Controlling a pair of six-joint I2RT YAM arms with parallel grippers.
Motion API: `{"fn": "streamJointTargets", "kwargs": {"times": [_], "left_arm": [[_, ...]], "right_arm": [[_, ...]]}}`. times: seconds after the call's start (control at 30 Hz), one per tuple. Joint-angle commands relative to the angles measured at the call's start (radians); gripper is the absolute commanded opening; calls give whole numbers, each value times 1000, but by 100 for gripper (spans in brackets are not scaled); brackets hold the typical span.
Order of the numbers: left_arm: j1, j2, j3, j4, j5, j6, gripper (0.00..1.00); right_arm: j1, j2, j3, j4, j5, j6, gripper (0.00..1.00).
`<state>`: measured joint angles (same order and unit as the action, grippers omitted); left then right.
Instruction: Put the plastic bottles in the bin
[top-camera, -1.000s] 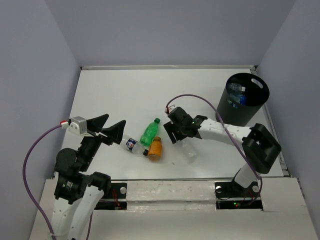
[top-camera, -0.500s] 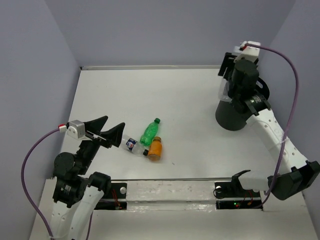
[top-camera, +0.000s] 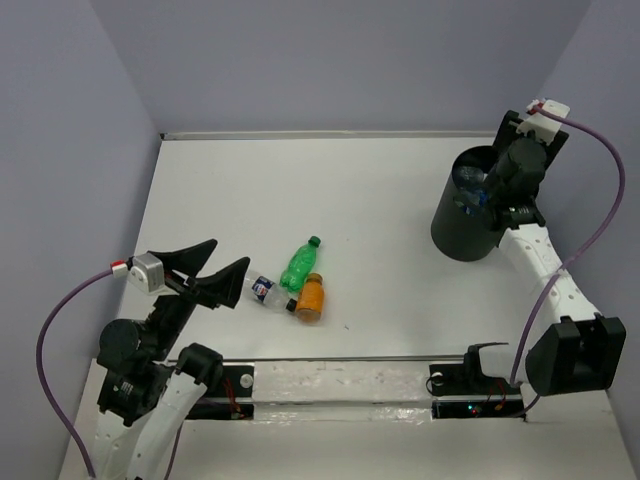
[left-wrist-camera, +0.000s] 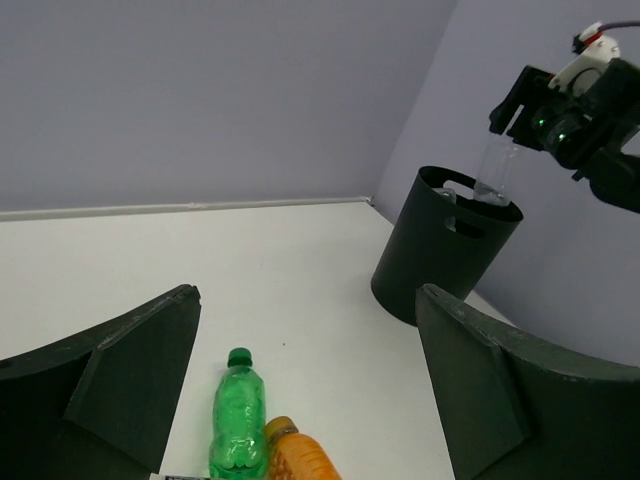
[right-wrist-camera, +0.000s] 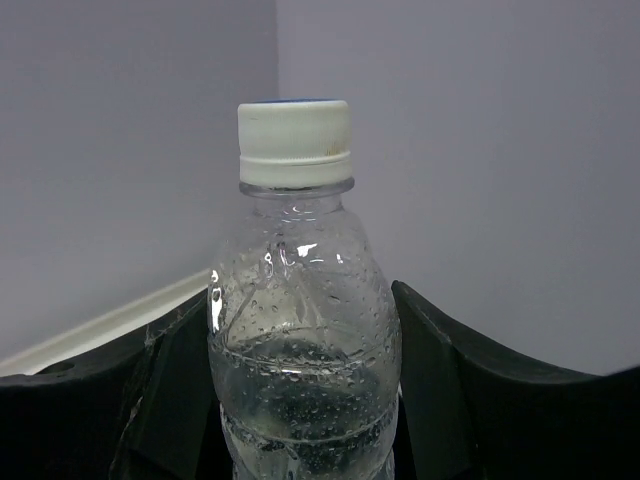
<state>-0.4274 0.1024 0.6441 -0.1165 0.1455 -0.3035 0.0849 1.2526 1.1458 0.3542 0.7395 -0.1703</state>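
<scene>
The left jaws stand wide apart, holding nothing; just beyond their tips the small labelled bottle (top-camera: 264, 291), green bottle (top-camera: 299, 264) and orange bottle (top-camera: 311, 298) lie bunched on the bench (top-camera: 380, 220). The right jaws grip a clear bottle (right-wrist-camera: 300, 330), with the bin (top-camera: 460, 235) directly beneath them.
</scene>
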Motion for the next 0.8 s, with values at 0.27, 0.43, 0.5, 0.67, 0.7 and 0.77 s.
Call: {"fn": "streamJointTargets", "kwargs": {"times": [0.27,0.43,0.5,0.67,0.7,0.77], "left_arm": [[-27,-21,29,20,-15,17,99],[-25,-9,29,18,-15,17,99],[-27,-6,29,18,-15,17,99],[-24,2,34,12,-30,17,99],[-24,3,34,12,-37,17,99],[-20,10,35,8,-55,17,99]], "right_arm": [[-40,27,-146,238,-166,-60,91],[-40,8,-83,137,-219,-8,99],[-40,-11,-57,65,-232,52,98],[5,-103,-21,-148,-382,285,91],[34,-116,-23,-173,-412,305,90],[114,-142,-43,-205,-463,351,85]]}}
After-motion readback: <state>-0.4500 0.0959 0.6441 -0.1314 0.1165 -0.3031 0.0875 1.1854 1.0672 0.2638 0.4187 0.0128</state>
